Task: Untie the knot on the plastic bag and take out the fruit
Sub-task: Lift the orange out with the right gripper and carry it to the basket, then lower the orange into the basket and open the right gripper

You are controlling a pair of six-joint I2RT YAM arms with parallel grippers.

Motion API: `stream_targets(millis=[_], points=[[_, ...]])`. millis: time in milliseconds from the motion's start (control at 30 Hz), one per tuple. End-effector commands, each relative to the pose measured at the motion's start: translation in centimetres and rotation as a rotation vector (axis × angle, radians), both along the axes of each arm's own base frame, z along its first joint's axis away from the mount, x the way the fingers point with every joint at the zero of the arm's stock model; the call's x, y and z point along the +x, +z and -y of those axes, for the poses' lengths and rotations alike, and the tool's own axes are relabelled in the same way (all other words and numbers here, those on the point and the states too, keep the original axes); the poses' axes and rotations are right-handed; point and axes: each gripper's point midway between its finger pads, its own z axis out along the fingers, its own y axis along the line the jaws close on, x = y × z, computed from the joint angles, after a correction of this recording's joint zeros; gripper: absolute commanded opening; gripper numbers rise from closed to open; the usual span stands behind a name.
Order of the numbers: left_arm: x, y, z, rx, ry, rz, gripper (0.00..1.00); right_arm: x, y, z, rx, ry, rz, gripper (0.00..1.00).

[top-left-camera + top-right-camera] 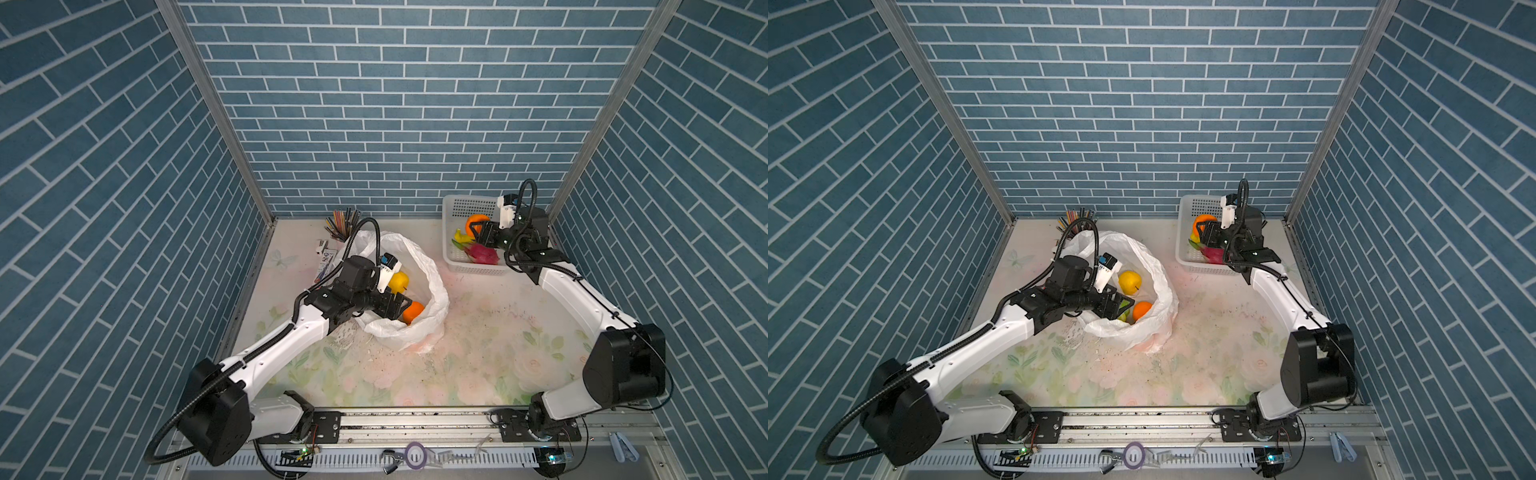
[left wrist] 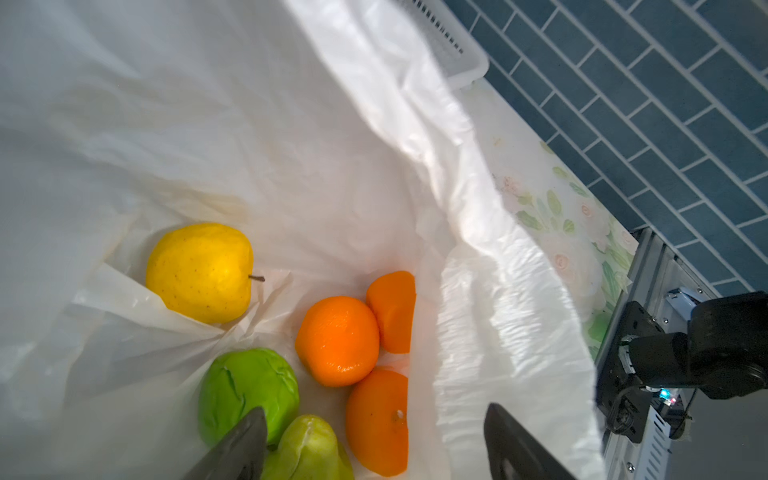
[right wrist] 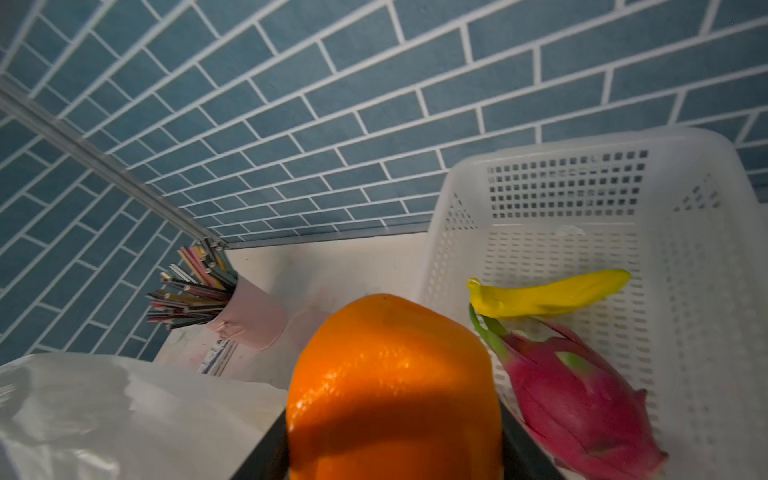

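Observation:
The white plastic bag (image 1: 434,291) stands in mid-table with its mouth wide open; the knot is not in view. Inside lie a yellow apple (image 2: 201,272), three oranges (image 2: 338,338) and two green fruits (image 2: 245,388). My left gripper (image 2: 374,415) is open inside the bag's mouth, just above the fruit, with nothing between its fingers. My right gripper (image 3: 392,453) is shut on an orange (image 3: 392,386) at the left rim of the white basket (image 1: 457,208). A banana (image 3: 548,295) and a pink dragon fruit (image 3: 582,407) lie in that basket.
A pink cup of coloured pencils (image 1: 343,224) stands at the back wall behind the bag, with a small booklet (image 1: 326,266) beside it. Blue brick walls close in the left, back and right sides. A metal rail (image 1: 415,424) runs along the front.

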Motion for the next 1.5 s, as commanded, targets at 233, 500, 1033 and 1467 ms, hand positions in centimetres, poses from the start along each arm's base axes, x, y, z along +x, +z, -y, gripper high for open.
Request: stream_targets(millis=[233, 500, 1033, 1467], points=[[-0.4, 7.9, -0.9, -0.088, 0.019, 0.282, 0.85, 3.4, -7.8, -0.7, -0.14, 0.064, -0.277, 0.54], [-0.8, 8.6, -1.1, -0.09, 0.012, 0.306, 0.87, 4.5, -12.6, -1.3, -0.156, 0.093, -0.391, 0.53], [-0.1, 6.9, -0.6, -0.043, 0.004, 0.28, 0.87, 4.0, -18.1, -0.8, -0.269, 0.093, -0.522, 0.77], [-0.2, 5.9, -1.0, -0.036, 0.06, 0.227, 0.85, 2.5, -7.4, -1.6, -0.258, 0.061, -0.311, 0.83]])
